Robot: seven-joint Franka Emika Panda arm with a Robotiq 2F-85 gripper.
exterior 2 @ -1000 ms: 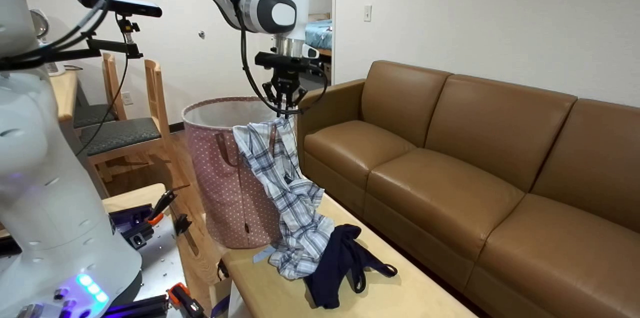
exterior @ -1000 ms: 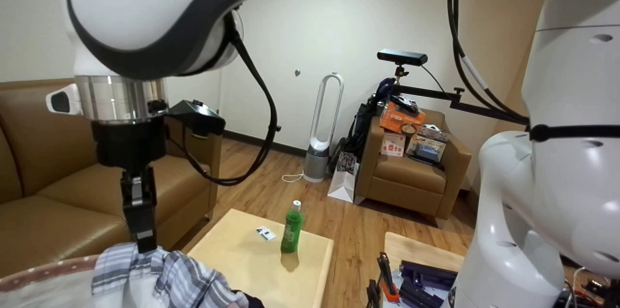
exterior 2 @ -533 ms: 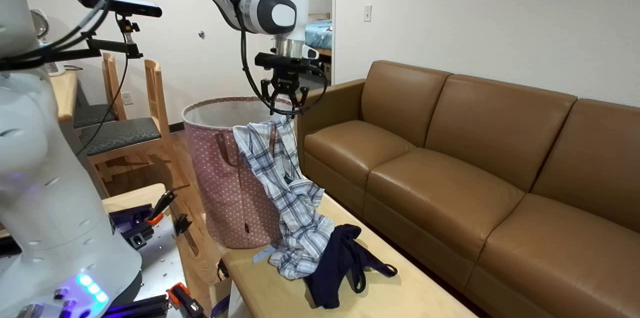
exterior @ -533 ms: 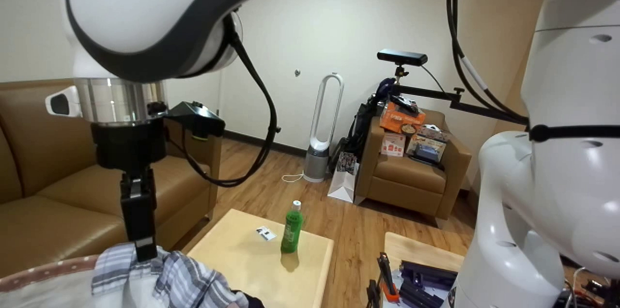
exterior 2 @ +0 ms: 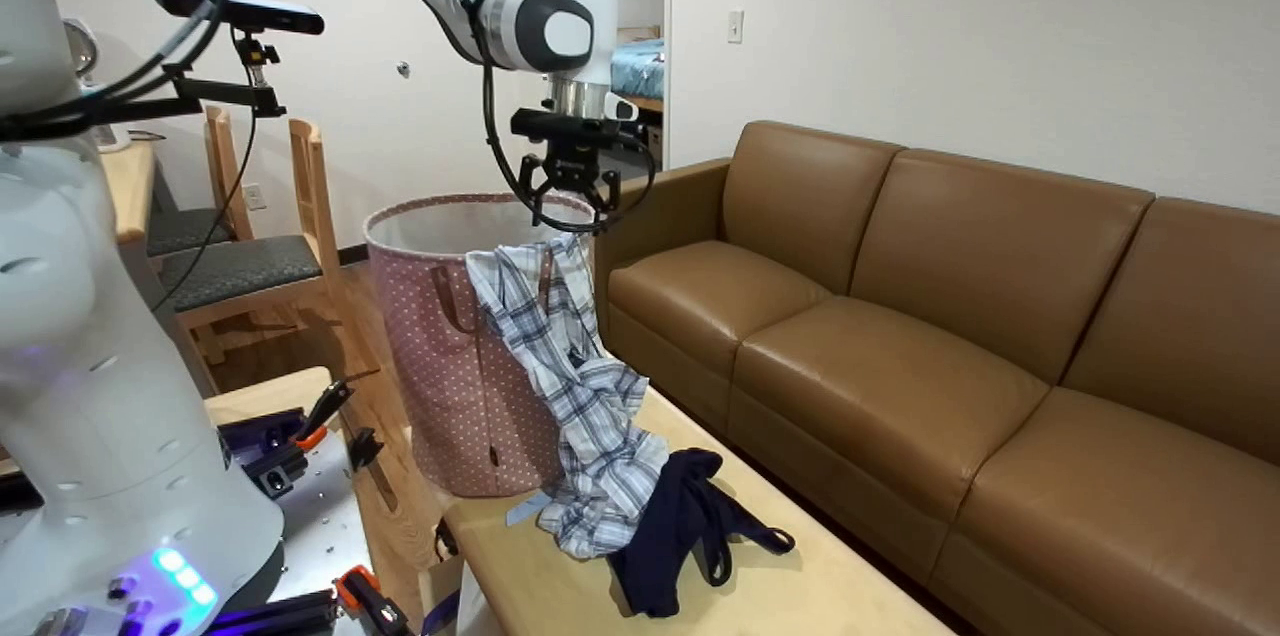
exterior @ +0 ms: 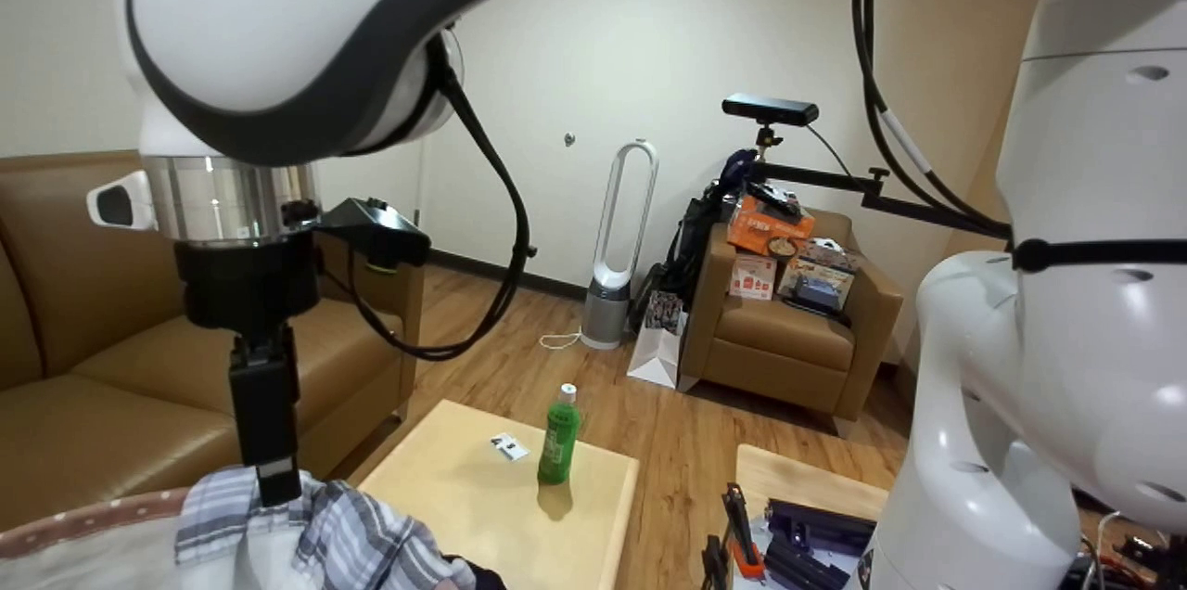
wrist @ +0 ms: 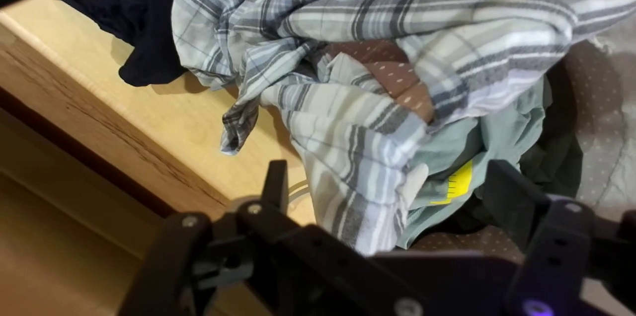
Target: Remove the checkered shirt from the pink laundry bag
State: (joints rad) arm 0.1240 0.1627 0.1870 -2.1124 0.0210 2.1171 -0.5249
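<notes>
Checkered shirt point(exterior 2: 590, 416) draped over rim of pink laundry bag point(exterior 2: 440, 366)

I have the claw point(wrist: 387, 172) spread wide, gripping nothing; shirt fold between the jaws. Shirt's lower end rests on the bench point(exterior 2: 790, 596), touching dark cloth point(exterior 2: 665, 536).

White arm point(exterior: 250, 33), black cables point(exterior: 445, 352), black end effector point(wrist: 389, 182), seemingly silver screws point(wrist: 254, 208).

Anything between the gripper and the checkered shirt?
Nothing visible: in the wrist view, the gripper stands open, and a fold of the checkered shirt shows uncovered between its spread jaws. The shirt drapes over the rim of the pink laundry bag.
</notes>
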